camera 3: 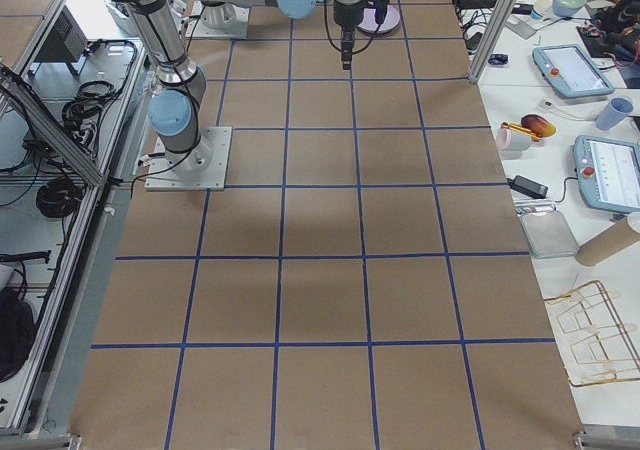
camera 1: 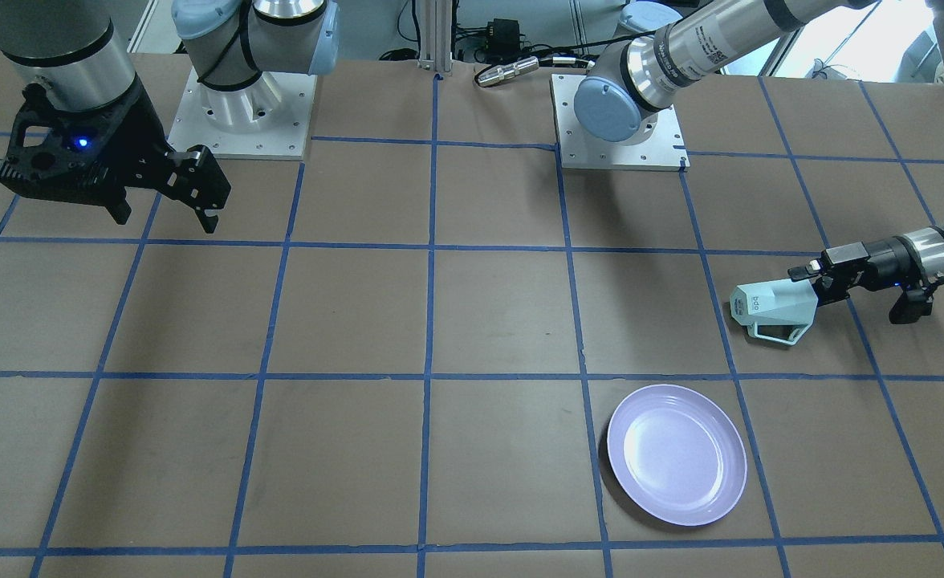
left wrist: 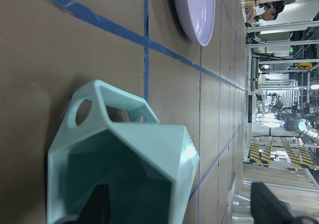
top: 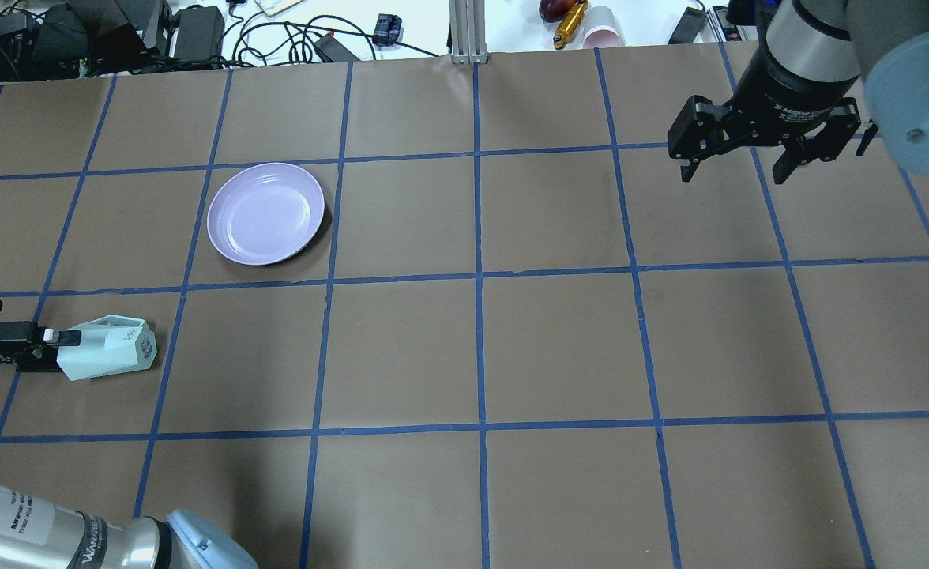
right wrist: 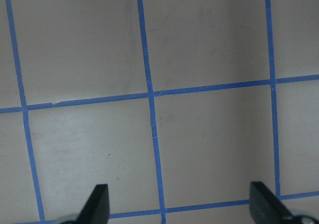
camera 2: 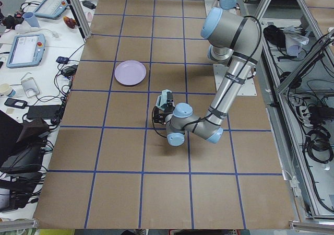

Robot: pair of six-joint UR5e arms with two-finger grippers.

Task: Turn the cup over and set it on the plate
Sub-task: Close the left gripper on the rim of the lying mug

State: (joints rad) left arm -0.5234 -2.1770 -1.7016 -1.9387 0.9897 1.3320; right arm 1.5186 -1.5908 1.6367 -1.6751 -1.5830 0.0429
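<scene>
The mint-green cup [camera 1: 773, 309] lies on its side on the table, base away from the arm and handle toward the plate. It also shows in the overhead view [top: 109, 348] and the left wrist view [left wrist: 134, 174]. My left gripper [camera 1: 821, 285] is at the cup's mouth and open. In the left wrist view one finger [left wrist: 97, 206] is inside the cup and the other [left wrist: 269, 204] is outside, apart from its wall. The lavender plate [camera 1: 677, 453] sits empty one grid square away, also seen overhead [top: 265, 213]. My right gripper [top: 733, 170] hangs open and empty, high over the far side of the table.
Blue tape lines divide the brown table into squares. The two arm bases [camera 1: 239, 104] stand on metal plates at the robot's edge. Cables, chargers and a pink cup [top: 603, 35] lie beyond the far table edge.
</scene>
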